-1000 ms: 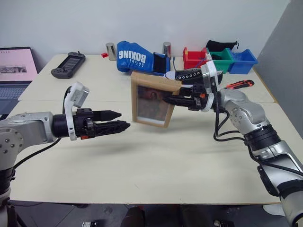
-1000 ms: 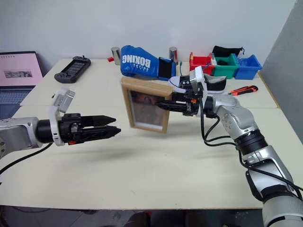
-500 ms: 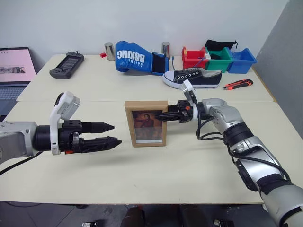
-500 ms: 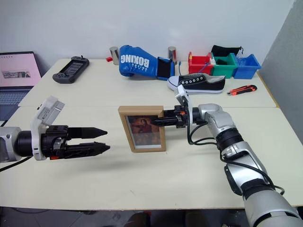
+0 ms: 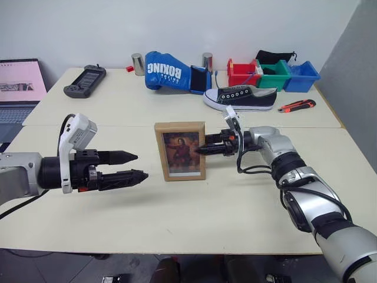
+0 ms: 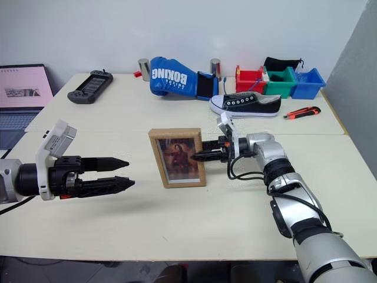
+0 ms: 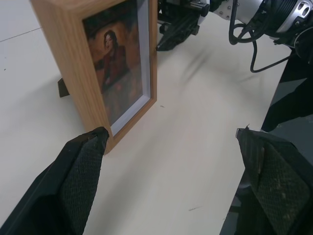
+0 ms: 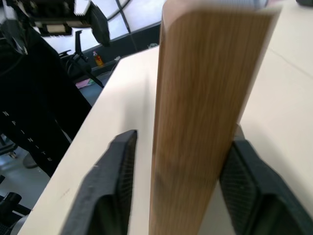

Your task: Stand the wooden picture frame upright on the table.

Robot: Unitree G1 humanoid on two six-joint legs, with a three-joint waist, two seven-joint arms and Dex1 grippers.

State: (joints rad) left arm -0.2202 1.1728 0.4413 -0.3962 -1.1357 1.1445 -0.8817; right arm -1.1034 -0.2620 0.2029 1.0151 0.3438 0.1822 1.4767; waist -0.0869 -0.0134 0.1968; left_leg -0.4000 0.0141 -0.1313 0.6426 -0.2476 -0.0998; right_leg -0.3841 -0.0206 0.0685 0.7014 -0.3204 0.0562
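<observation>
So the wooden picture frame (image 5: pixel 180 150) is seen standing upright on the table (image 5: pixel 194 218), photo side turned toward the camera, just in front of the seam across the tabletop. Its right edge is sat right between the jaws of the right gripper (image 5: pixel 200 148), which is pointed sideways at it. In the right wrist view the frame's side is flanked by both fingers (image 8: pixel 108 191): a clear gap is left on one side, while the other finger is so close that contact can't be ruled out. So the jaws are partly spread around the edge rather than clamped on it, and whether anything is actually pressed can't be told.

The left gripper (image 5: pixel 141 165) is held level, out to the other side of the frame and well apart from it. Its jaws are spread wide with nothing between them; in the left wrist view the frame is seen ahead of the fingertips (image 7: pixel 83 161), untouched.

Stuff at the far edge, counted:
- one blue boxing glove (image 5: pixel 169 72)
- one black-and-white sneaker (image 5: pixel 240 97)
- two metal cans (image 5: pixel 137 63)
- three little bins: one red bin (image 5: pixel 240 72), one green bin (image 5: pixel 277 74), one blue bin (image 5: pixel 301 75)
- one red-and-black utility knife (image 5: pixel 297 105)
- one handheld game console (image 5: pixel 85 80)
- one laptop (image 5: pixel 19 88), open at the left edge
</observation>
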